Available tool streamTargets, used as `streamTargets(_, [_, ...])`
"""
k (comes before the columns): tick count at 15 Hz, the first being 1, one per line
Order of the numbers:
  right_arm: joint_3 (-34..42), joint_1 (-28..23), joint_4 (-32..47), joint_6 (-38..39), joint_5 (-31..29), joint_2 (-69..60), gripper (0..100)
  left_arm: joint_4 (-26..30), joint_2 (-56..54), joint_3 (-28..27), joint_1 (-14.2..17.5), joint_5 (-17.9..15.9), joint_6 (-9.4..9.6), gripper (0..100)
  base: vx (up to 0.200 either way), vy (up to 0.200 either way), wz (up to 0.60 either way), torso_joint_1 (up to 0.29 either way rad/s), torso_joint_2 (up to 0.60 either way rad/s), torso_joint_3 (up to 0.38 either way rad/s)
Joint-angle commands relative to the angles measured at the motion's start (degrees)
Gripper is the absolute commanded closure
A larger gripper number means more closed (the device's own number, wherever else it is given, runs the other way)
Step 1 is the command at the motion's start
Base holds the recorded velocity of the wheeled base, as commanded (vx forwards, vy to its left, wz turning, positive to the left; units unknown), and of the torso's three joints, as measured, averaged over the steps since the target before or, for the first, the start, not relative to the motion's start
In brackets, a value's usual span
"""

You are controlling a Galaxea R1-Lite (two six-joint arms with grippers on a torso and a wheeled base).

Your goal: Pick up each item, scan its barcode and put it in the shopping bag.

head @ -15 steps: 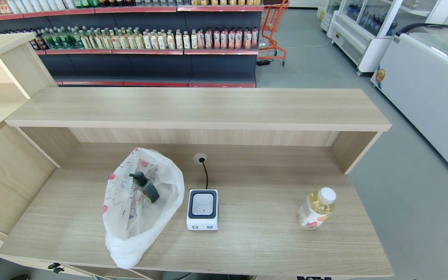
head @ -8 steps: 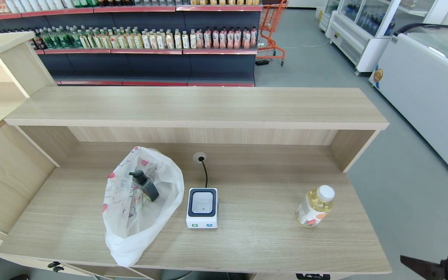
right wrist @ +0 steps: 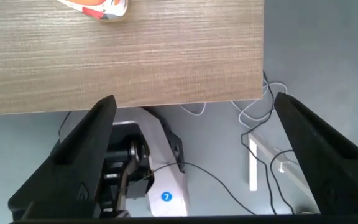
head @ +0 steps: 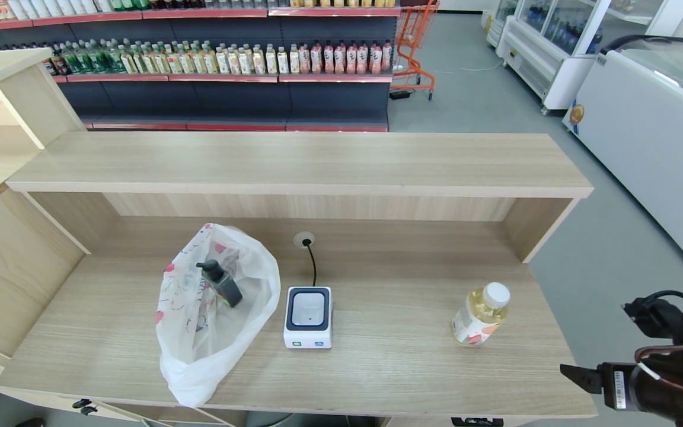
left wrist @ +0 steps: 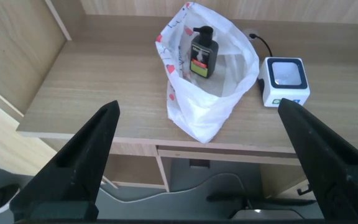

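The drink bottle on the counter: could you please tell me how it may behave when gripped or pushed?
The drink bottle looks nearly full of pale liquid, so it is probably heavy for its size. Its round, glossy body may slip or twist in a grip. Standing upright, it could tip if pushed near the cap, then roll.

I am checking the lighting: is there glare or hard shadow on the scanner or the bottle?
Head view: the scanner reflects pale light in its window; the bottle casts only a faint soft shadow. Left wrist view: its window is bright too.
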Motion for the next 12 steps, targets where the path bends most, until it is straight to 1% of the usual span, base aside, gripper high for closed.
streamTargets(1, [0.1, 3.2, -5.7, -0.1, 0.0, 9.9, 0, 0.0, 0.0, 0.0, 0.0, 0.0, -0.01, 0, 0.000, 0.000, 0.00, 0.000, 0.00, 0.000])
streamTargets(3, [-0.1, 6.1, -14.5, -0.1, 0.0, 16.2, 0, 0.0, 0.0, 0.0, 0.0, 0.0, -0.01, 0, 0.000, 0.000, 0.00, 0.000, 0.00, 0.000])
streamTargets(5, [-0.3, 7.2, -19.4, -0.1, 0.0, 19.5, 0, 0.0, 0.0, 0.0, 0.0, 0.0, -0.01, 0, 0.000, 0.000, 0.00, 0.000, 0.00, 0.000])
streamTargets(7, [-0.6, 8.9, -26.6, 0.1, 0.6, 24.0, 0, 0.0, 0.0, 0.0, 0.0, 0.0, -0.01, 0, 0.000, 0.000, 0.00, 0.000, 0.00, 0.000])
streamTargets(9, [-0.8, 10.3, -31.8, 0.0, 0.9, 27.0, 0, 0.0, 0.0, 0.0, 0.0, 0.0, -0.01, 0, 0.000, 0.000, 0.00, 0.000, 0.00, 0.000])
streamTargets(12, [-1.5, 11.3, -36.4, -0.3, 0.9, 30.0, 0, 0.0, 0.0, 0.0, 0.0, 0.0, -0.01, 0, 0.000, 0.000, 0.00, 0.000, 0.00, 0.000])
